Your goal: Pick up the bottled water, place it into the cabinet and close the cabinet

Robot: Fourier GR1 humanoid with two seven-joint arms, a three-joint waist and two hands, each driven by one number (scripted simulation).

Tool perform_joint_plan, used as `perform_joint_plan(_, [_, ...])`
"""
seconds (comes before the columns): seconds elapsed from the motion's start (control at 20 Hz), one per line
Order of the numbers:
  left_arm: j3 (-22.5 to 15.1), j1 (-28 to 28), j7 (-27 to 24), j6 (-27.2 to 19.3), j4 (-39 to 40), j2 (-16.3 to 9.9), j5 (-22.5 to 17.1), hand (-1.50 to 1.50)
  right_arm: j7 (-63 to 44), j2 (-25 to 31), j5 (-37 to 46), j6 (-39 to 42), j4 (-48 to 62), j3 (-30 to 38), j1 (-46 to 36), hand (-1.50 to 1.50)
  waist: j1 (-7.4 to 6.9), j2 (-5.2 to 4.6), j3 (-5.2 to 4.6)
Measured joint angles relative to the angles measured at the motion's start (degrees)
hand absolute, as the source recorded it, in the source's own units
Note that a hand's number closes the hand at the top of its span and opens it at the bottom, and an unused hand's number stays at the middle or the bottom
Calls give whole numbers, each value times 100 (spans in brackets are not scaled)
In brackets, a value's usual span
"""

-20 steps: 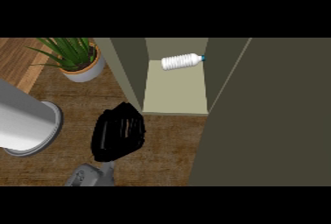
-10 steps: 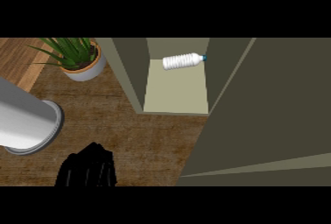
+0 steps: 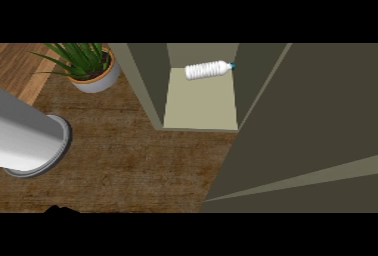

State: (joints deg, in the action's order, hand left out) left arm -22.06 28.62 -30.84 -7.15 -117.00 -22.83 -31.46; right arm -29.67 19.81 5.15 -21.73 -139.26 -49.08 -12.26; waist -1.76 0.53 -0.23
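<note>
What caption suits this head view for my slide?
Water bottle lying inside the open cabinet, potted plant beside it.

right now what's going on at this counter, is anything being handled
Nothing is being held at this moment. The bottled water lies on its side at the back of the cabinet shelf. The cabinet door stands open at the right, so taking the bottle is what remains. Only a dark sliver of the left hand shows at the lower edge, clear of everything. A potted plant and a grey cylinder stand on the wooden counter.
</note>
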Motion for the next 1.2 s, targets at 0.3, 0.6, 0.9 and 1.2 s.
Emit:
perform_joint_plan(0.3, [478, 864, -365, 591, -341, -395, -341, 150, -819, -1282, 213, -141, 684, 257, -1240, 150, -7, -17, 4])
perform_joint_plan(0.6, [977, 1500, -659, 1124, -458, -585, -653, 150, -1021, -1807, -214, -132, 1592, 1146, -2212, 150, 6, -41, 15])
perform_joint_plan(0.9, [1379, 1841, -801, 1589, -416, -695, -887, 150, -419, -1941, -881, 389, 2951, 2222, -2925, 150, -7, -63, 19])
perform_joint_plan(1.2, [1835, 2063, -734, 1933, -463, -797, -1158, 150, 232, -1950, -1300, 842, 4261, 2891, -3405, 150, 12, -64, 24])
